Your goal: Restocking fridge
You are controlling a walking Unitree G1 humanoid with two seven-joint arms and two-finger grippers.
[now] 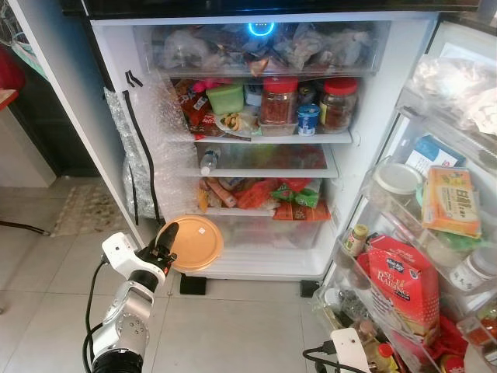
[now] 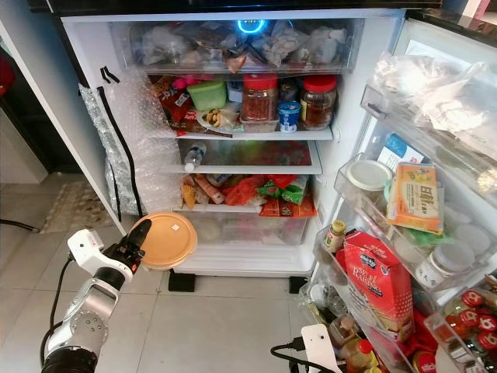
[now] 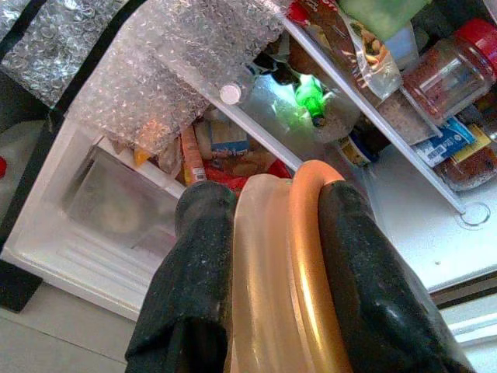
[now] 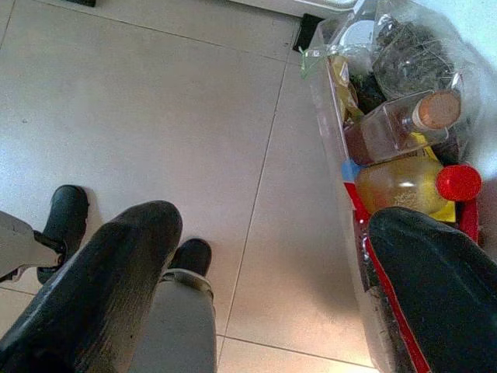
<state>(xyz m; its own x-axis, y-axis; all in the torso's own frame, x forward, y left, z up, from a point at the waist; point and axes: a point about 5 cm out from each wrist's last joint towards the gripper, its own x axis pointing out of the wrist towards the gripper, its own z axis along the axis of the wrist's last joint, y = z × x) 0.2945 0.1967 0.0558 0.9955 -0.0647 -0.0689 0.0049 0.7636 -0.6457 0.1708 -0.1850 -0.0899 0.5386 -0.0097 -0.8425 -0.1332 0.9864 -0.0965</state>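
Left claw (image 1: 165,247) clamping rim of orange lidded container (image 1: 194,242) before open fridge (image 1: 256,148); right claw (image 4: 264,295) hanging wide open, gripping nothing, beside door bin (image 4: 330,148) holding bottles.

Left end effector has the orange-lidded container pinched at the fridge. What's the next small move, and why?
Probably carry the orange-lidded container forward and slightly up toward the bare ledge above the bottom drawer. The left end effector is shut on its rim, holding it on edge outside the fridge, low at the left. The upper shelves look packed. The right end effector hangs open over the floor.
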